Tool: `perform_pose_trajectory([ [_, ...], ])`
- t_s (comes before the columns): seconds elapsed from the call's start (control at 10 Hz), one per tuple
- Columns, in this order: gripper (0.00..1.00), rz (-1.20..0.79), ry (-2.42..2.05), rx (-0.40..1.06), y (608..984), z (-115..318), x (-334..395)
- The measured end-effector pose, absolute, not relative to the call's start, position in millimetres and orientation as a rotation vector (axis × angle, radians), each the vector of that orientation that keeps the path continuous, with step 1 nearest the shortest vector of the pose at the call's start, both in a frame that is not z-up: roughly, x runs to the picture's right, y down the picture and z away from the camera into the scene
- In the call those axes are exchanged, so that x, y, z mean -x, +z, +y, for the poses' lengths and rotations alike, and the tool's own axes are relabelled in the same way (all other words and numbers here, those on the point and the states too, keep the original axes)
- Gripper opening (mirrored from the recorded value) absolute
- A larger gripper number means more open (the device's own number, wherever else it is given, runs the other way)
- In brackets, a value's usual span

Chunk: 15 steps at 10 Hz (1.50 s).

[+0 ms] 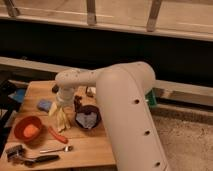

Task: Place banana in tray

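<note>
The step in hand looks like the grasp. The gripper [61, 105] hangs low over the wooden counter [92, 150] at the end of the white arm [125, 115]. The banana [60, 119] lies as pale-yellow pieces on the counter, directly beneath the jaws and on their near side. I cannot tell whether the jaws are spread, closed, or already pinching a piece, because their tip merges with the fruit. No piece appears lifted, so I judge the pick not yet done.

The next move calls for a firm hold on one slim piece and a straight lift. A long carry follows, to the far right of the jaws. There only a green sliver of the tray [151, 99] shows past the arm, well apart from the banana.

- **Nearest the camera:** a dark-handled utensil [27, 158] and a spoon [57, 149] lie in front of the jaws, out of the path.
- **Close on the near side:** an orange-red stick [57, 135] lies just beside the banana and could be nudged or caught by mistake.
- **Left of the jaws:** an orange bowl [27, 129] sits near.
- **Right of the jaws:** a dark bowl [89, 119] sits just beside the banana, in the line of the carry, so the lift must clear its rim.
- **Farther back:** a blue object [44, 104] lies to the left and small brown items [79, 102] to the right.
</note>
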<state>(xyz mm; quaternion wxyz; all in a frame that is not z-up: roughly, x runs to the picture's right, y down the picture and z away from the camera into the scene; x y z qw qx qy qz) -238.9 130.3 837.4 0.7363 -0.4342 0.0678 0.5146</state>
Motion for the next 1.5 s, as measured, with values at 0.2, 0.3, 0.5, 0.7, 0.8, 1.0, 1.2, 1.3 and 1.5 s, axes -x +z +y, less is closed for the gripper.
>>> perform_pose_trajectory([
  [0.2,0.80,0.148,1.131,0.967,839.9,135.4,244.0],
  [0.3,0.80,0.150,1.126,0.970,840.2,137.4,246.8],
  [0.5,0.80,0.157,1.113,0.980,841.9,143.1,255.0],
  [0.7,0.69,0.178,1.099,0.980,844.3,148.9,261.4],
  [0.8,0.57,0.192,1.089,0.986,845.7,155.0,267.1],
  [1.0,0.37,0.217,1.087,0.983,850.7,160.2,265.1],
  [1.2,0.17,0.230,1.083,0.978,851.8,162.8,265.3],
  [1.3,0.07,0.232,1.077,0.971,851.2,161.9,266.1],
  [1.5,0.00,0.221,1.074,0.938,843.7,145.3,265.0],
])
